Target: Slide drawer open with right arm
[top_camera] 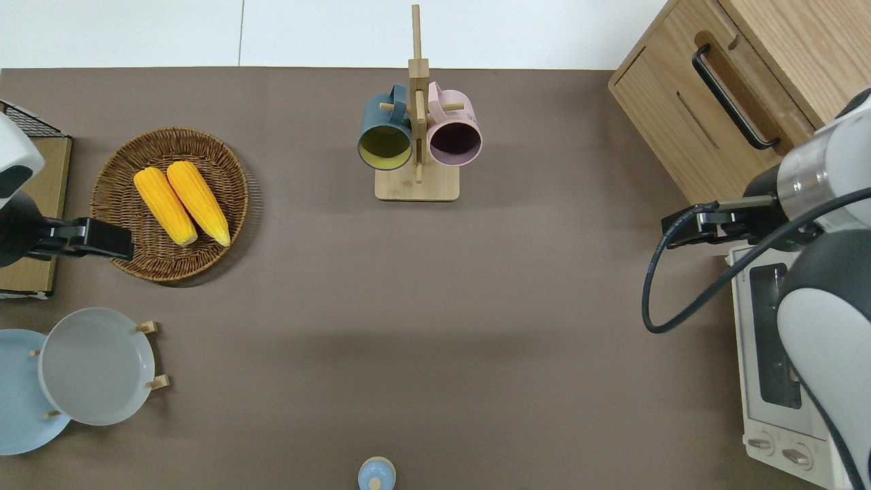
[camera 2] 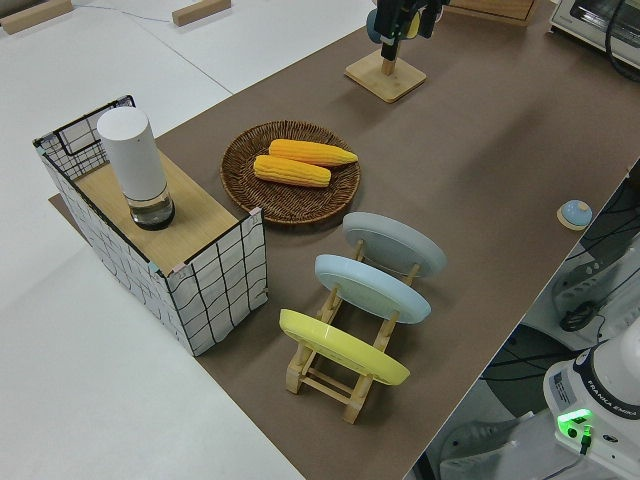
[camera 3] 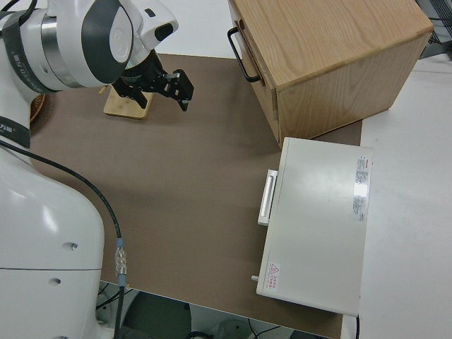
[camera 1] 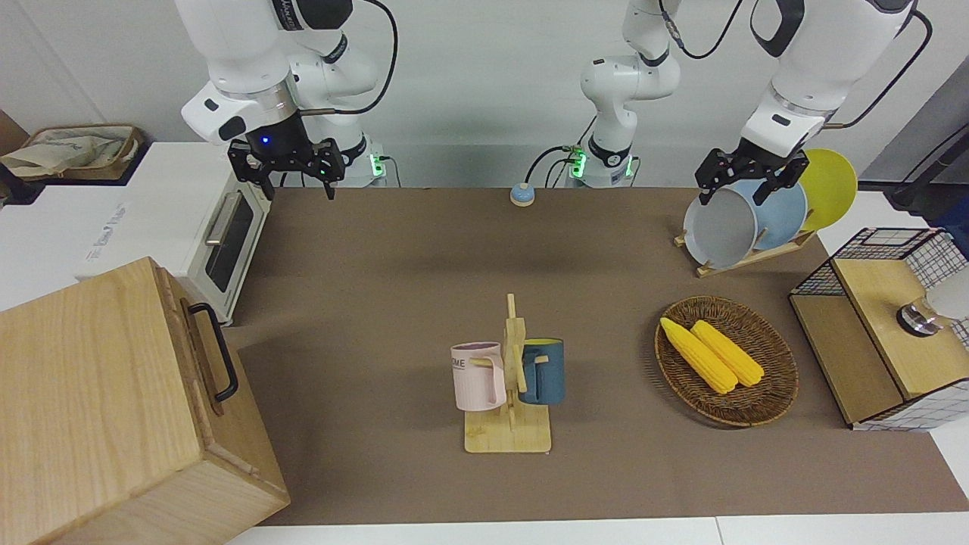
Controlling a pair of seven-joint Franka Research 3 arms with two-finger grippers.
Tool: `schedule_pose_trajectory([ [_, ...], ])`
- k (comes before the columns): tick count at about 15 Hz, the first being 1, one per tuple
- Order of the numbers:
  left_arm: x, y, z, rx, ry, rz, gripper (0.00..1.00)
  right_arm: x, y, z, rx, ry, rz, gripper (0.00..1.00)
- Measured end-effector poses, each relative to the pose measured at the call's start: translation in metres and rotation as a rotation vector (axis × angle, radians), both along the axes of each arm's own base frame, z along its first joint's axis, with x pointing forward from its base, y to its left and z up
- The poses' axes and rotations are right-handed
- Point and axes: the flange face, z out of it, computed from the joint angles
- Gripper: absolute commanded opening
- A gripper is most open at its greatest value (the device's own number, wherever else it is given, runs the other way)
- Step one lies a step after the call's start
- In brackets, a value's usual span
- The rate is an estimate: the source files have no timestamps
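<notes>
Here, task object: the drawer (camera 1: 203, 356) sits at the top of a big pale wooden box (camera 1: 98, 409) at the right arm's end of the table, farther from the robots than the toaster oven; its front lies flush with the box front — closed.
Handle: a black U-shaped bar handle (camera 1: 216, 350) runs along the drawer front, nothing touching it.
Right arm: the right gripper (camera 1: 286, 168) hangs in the air with a blue light glowing on its wrist; from overhead it is over the brown mat (top_camera: 408, 306) just beside the toaster oven's corner nearest the box, well apart from the handle.
Right pincer: its fingers (camera 3: 185, 92) stand apart, holding nothing.
Left arm: parked; the left gripper (camera 1: 749, 175) has its fingers spread, nothing between them.
Toaster oven: the white toaster oven (camera 1: 219, 235) with a silver handle stands beside the wooden box, nearer to the robots, door shut.
Mug stand: a wooden mug rack (camera 1: 511, 393) in the middle of the mat carries a pink mug (camera 1: 478, 376) and a dark blue mug (camera 1: 542, 371), one on each side.
Basket: a wicker basket (camera 1: 780, 378) holds two corn cobs (camera 1: 711, 354) lying side by side.
Plates: a wooden plate rack (camera 2: 340, 375) holds a grey, a light blue and a yellow plate on edge — at the left arm's end of the table.
Wire box: a wood-and-wire-grid box (camera 2: 160, 250) stands at the left arm's end, a white cylinder (camera 2: 135, 165) upright on its wooden top.
Small item: a round blue button (camera 1: 522, 194) lies on the mat's edge nearest the robots.
</notes>
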Motion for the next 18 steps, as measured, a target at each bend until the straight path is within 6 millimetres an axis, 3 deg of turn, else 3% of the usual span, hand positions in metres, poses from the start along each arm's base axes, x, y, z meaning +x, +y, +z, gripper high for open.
schedule_pose_trajectory([
  [6, 0.000, 0.000, 0.000, 0.000, 0.000, 0.000, 0.99, 0.000, -0.004, 0.000, 0.015, 0.005, -0.009, 0.985],
  [12, 0.000, 0.000, 0.000, 0.000, 0.000, 0.000, 0.99, 0.002, -0.023, 0.000, 0.032, 0.007, -0.033, 0.985],
  [18, 0.000, 0.000, 0.000, 0.000, 0.000, 0.000, 0.99, 0.001, -0.020, 0.001, 0.043, 0.007, -0.021, 0.981],
])
